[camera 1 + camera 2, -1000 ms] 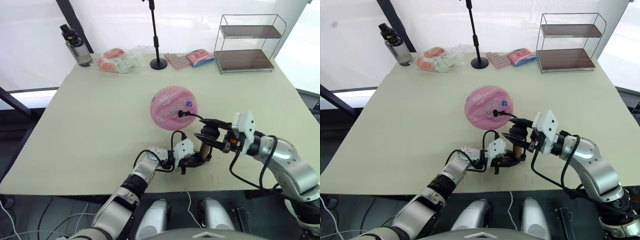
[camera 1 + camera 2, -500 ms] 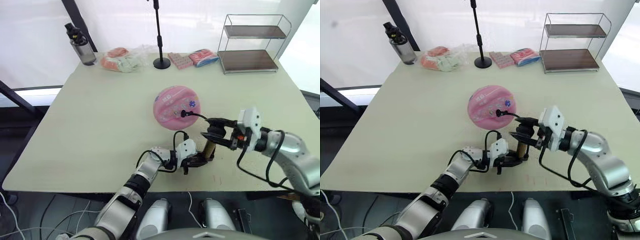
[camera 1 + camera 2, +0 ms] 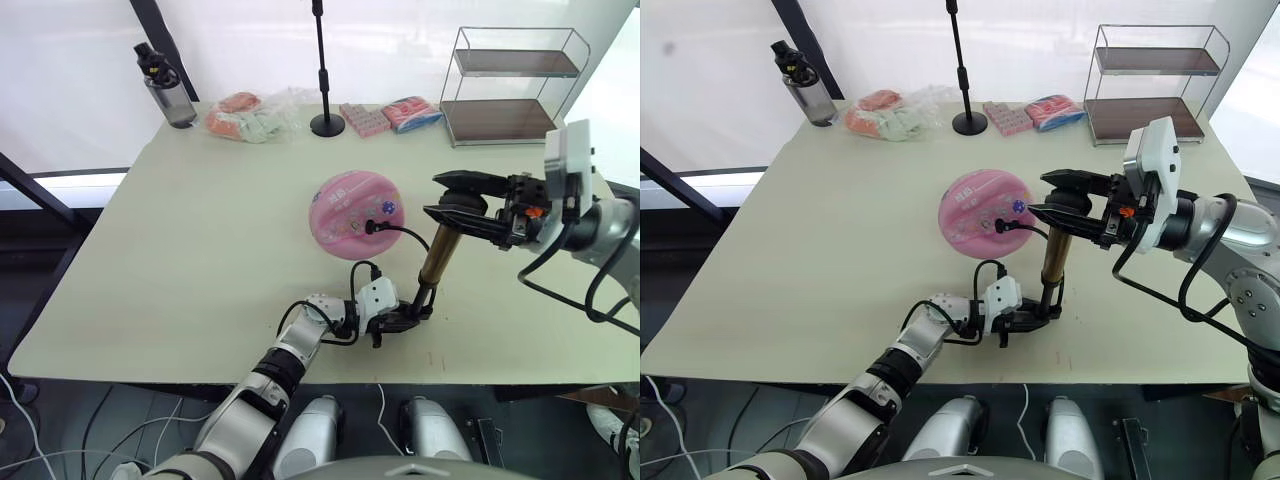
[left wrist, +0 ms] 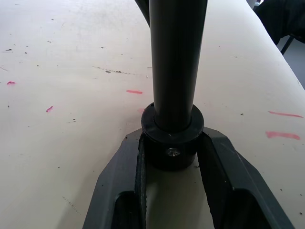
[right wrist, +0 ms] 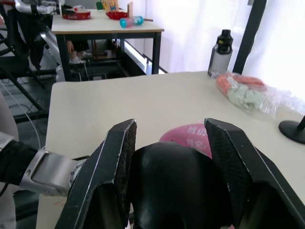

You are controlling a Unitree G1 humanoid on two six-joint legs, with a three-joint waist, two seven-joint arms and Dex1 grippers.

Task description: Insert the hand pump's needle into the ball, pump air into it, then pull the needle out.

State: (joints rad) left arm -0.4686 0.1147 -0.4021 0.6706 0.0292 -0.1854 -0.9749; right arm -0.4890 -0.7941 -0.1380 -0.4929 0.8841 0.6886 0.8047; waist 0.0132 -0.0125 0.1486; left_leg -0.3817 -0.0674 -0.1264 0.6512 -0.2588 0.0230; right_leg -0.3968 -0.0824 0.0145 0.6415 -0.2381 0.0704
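Note:
The pink ball lies mid-table. The needle's black fitting sits against the ball's near right side, and the pin itself is hidden. A thin black hose runs from there to the hand pump, which stands tilted on the table near the front edge. My left gripper is shut on the pump's black bottom cap. My right gripper is shut on the black handle at the pump's top, raised well above the table to the right of the ball.
A microphone stand, plastic packets, pink-blue packets and a water bottle line the far edge. A two-tier wire shelf stands at the far right. Bare table lies left of the ball.
My right gripper has risen with the handle, drawing the pump out taller above its base. The left gripper stays on the bottom cap. The camera has shifted slightly.

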